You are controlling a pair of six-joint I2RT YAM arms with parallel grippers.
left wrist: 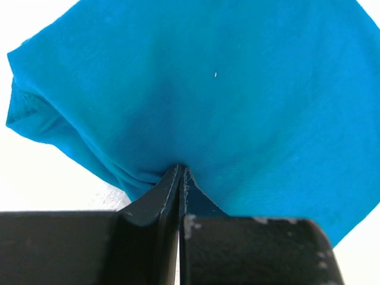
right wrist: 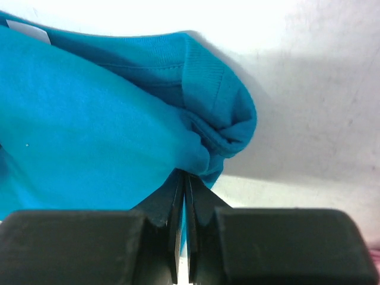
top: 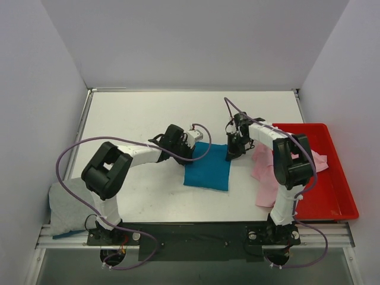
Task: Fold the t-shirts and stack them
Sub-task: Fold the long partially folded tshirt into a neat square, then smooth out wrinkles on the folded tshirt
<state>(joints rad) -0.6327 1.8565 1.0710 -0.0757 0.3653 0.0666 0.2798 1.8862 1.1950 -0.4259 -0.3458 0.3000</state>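
Teal tee point(top: 208, 169) lies folded into a rough square at table centre. Left gripper point(top: 191, 144) sits on its 11 o'clock corner, jaws fully closed and pinching a peak of teal cloth. The left wrist view shows the fingers point(left wrist: 157, 205) pressed together, with fabric puckered at the tips and no gap. Right gripper point(top: 231, 153) is at the 1 o'clock corner, also clamped tight on the teal tee. The right wrist view shows the fingers point(right wrist: 160, 205) closed on layered cloth. A ribbed edge point(right wrist: 217, 89) is rolled over just above the tips, and a white label point(right wrist: 27, 31) shows at the upper left.

Pink tee point(top: 265, 172) lies crumpled at 3 o'clock of the teal tee, near it but apart, partly hidden by the right arm. Its left part rests on the table point(top: 148, 113). Its right part goes over the wall into the tray point(top: 335, 202).

The tray is red and sits along the table's right edge, at 3 o'clock. It holds that pink cloth in its far-left part, and a pink flap reaches toward the tray's middle.

Grey tee point(top: 65, 205) is bunched at 8 o'clock of the teal tee, well apart from it. It lies at the near-left table corner beside the left arm's base and droops past the edge.
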